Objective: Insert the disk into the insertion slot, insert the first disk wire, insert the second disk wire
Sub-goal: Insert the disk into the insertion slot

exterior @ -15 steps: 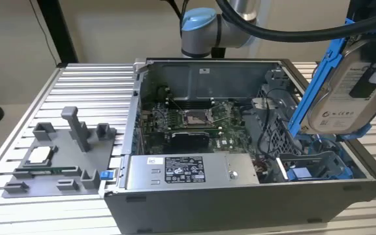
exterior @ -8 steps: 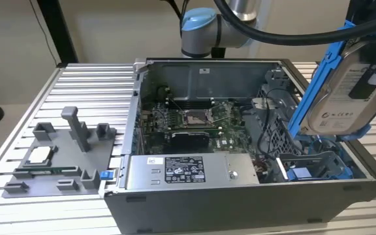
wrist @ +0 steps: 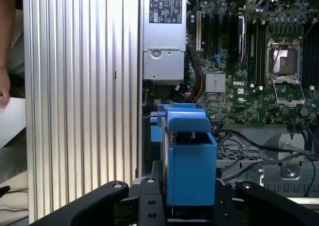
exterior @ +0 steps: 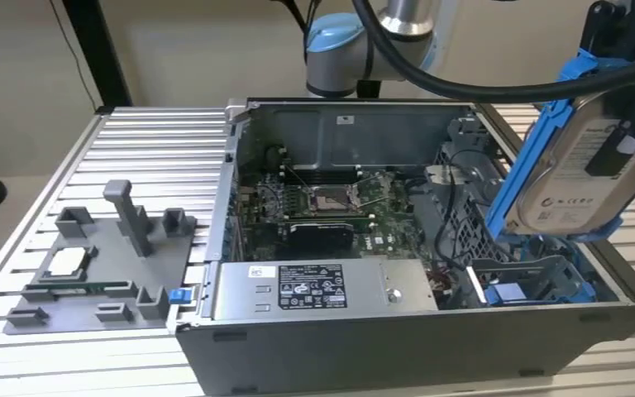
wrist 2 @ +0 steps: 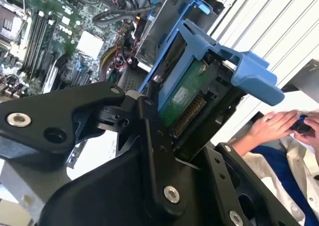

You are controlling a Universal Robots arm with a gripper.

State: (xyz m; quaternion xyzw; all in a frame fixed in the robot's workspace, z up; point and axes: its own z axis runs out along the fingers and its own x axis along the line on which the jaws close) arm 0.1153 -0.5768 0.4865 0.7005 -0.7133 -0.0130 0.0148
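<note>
Exterior view: the black two-finger gripper [exterior: 615, 147] is holding the flat silver-grey hard disk with its white label and bright blue plastic carrier frame [exterior: 577, 182] upright at the exterior view's right. The disk is hanging above the blue-railed insertion slot [exterior: 527, 285] in the near corner of the open grey computer case [exterior: 406, 343]. Second wrist view: the gripper [wrist 2: 172, 118] is clamping the disk [wrist 2: 185, 95], whose green circuit board is showing; a person's hands [wrist 2: 279, 126] are resting beyond. First wrist view: the disk's blue frame [wrist: 192, 171] is sitting between the fingers [wrist: 149, 206], with the green motherboard [wrist: 249, 81] lying beyond.
</note>
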